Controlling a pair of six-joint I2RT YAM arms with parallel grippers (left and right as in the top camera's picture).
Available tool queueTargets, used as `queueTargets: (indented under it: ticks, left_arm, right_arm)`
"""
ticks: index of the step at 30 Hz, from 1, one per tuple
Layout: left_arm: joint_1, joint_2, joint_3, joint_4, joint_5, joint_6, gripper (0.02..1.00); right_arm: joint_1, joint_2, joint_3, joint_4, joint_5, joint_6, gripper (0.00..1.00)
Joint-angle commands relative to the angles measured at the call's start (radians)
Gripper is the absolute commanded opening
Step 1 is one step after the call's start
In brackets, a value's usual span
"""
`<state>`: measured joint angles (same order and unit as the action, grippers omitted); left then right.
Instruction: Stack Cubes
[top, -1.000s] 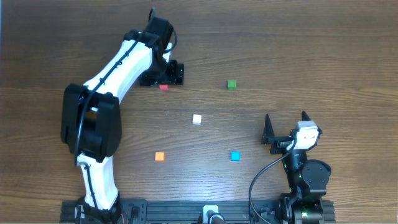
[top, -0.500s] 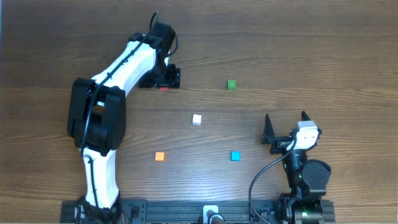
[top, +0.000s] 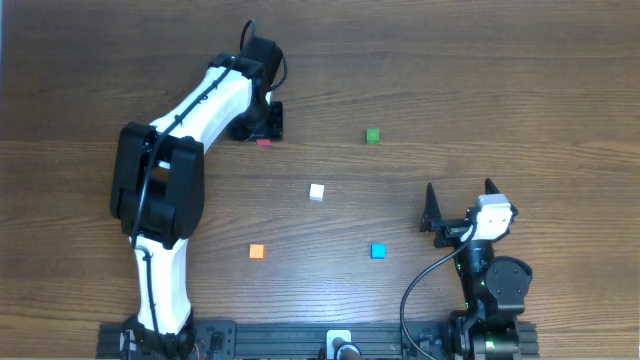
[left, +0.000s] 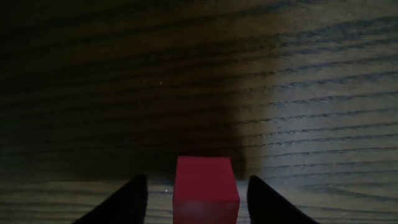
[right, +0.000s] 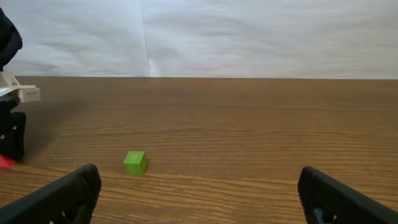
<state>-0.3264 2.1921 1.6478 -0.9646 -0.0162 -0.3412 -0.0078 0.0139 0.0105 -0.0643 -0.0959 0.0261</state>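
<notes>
Straddling the red cube (left: 206, 190), the left tool (top: 262, 128) sits in the upper left of the top view, its two dark fingers (left: 130, 198) spread wider than the cube. In the left wrist view a strip of bare wood shows on either side between cube and finger, so the tool is parted and has hold of nothing. The red cube rests on the table (top: 520, 70), and from above only a thin sliver of it shows at the tool's lower edge. The left arm (top: 165, 190) runs from the bottom left of the frame up to that spot.

The green cube (top: 372, 135) lies to the right of the red one, at about the same height in the frame and well apart from it. The white cube (top: 317, 192) sits near the middle of the frame. The orange cube (top: 257, 251) is lower and left of centre, and the blue cube (top: 378, 250) is lower and right of centre, level with the orange one. All four stand alone on the wood, none touching another.

The right tool (top: 458, 195) is at the lower right of the frame above its base, spread wide and holding nothing. Its wrist view looks across the table at the green cube.
</notes>
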Motion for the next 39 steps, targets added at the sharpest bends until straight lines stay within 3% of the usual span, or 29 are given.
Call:
queueTargets:
  ticks: [1,13,20,23,32,39]
  left_arm:
    - [-0.004,0.015,0.025,0.003,-0.011,-0.008,0.494]
    - [-0.004,0.015,0.025,0.003,-0.003,-0.012,0.332]
    - [-0.007,0.006,0.026,0.006,0.037,-0.035,0.091]
    - [-0.022,-0.034,0.026,-0.013,0.047,-0.046,0.047]
    - [-0.11,-0.257,0.026,-0.143,0.046,-0.177,0.04]
    - [-0.282,-0.311,0.024,-0.197,0.016,-0.313,0.038]
  right_arm:
    - [-0.006,-0.007,-0.005,-0.003,-0.008,0.002,0.991]
    - [-0.006,-0.007,-0.005,-0.003,-0.008,0.002,0.993]
    - [-0.006,-0.007,-0.005,-0.003,-0.008,0.002,0.991]
    - [-0.006,-0.007,-0.005,-0.003,-0.008,0.002,0.993]
    - [-0.006,-0.007,-0.005,-0.003,-0.008,0.002,0.993]
    - [-0.006,-0.007,-0.005,-0.003,-0.008,0.002,0.991]
